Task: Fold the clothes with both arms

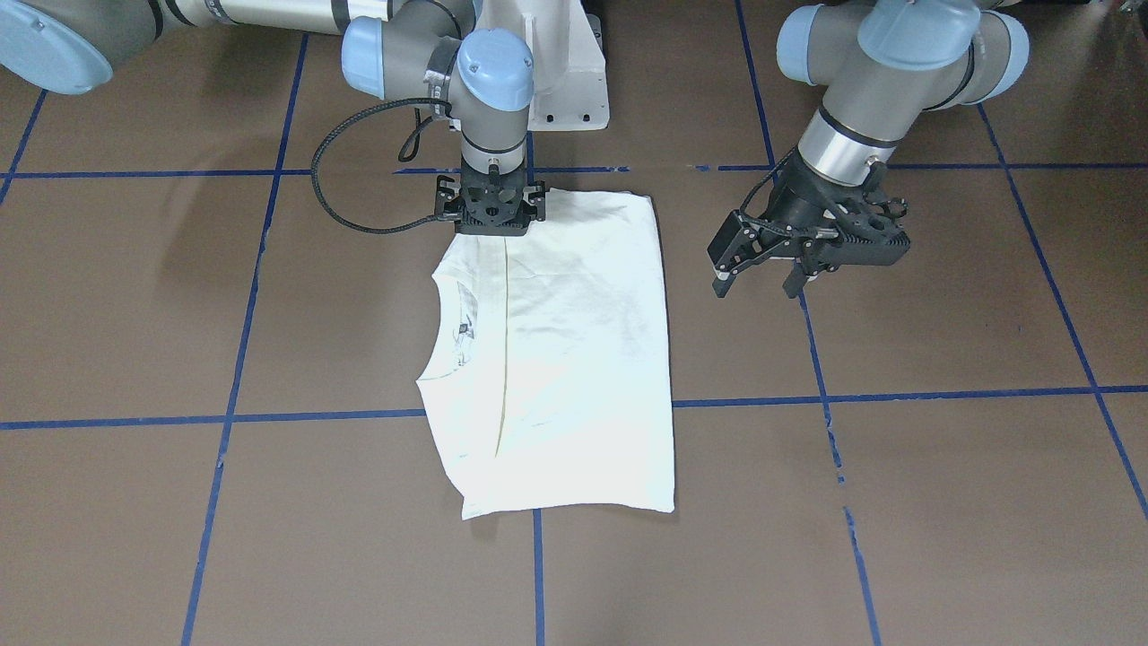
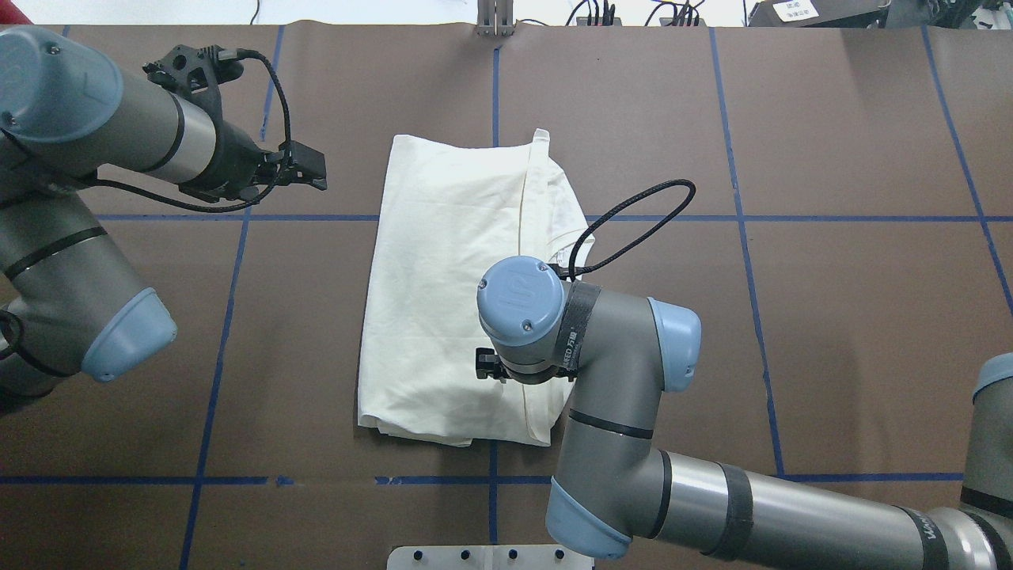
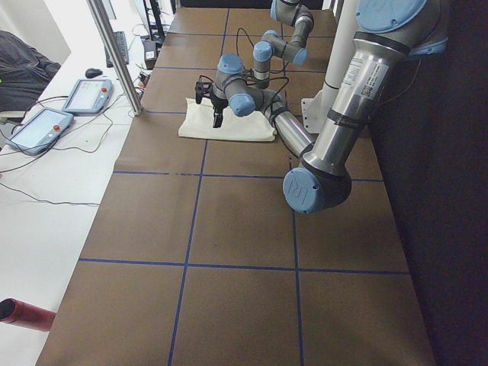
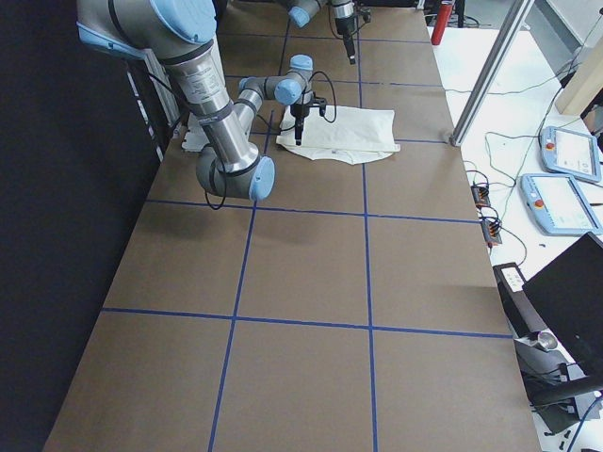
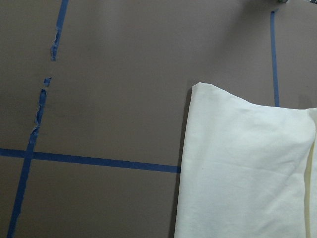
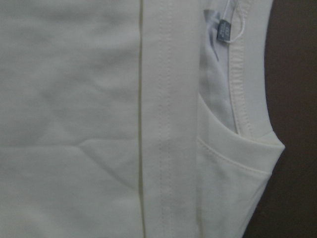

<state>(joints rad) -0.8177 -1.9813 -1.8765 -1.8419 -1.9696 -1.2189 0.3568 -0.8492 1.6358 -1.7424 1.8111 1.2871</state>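
Front-facing view: right gripper (image 1: 491, 226) over T-shirt (image 1: 574, 359) edge, grip unclear; left gripper (image 1: 758, 287) spread, alongside.

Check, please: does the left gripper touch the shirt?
Apart. The overhead view shows a strip of bare brown table between the left gripper and the near edge of the shirt.

Right end effector (image 1: 491, 215) fingertips hidden behind its own body; T-shirt (image 1: 574, 359) print mostly under a fold.
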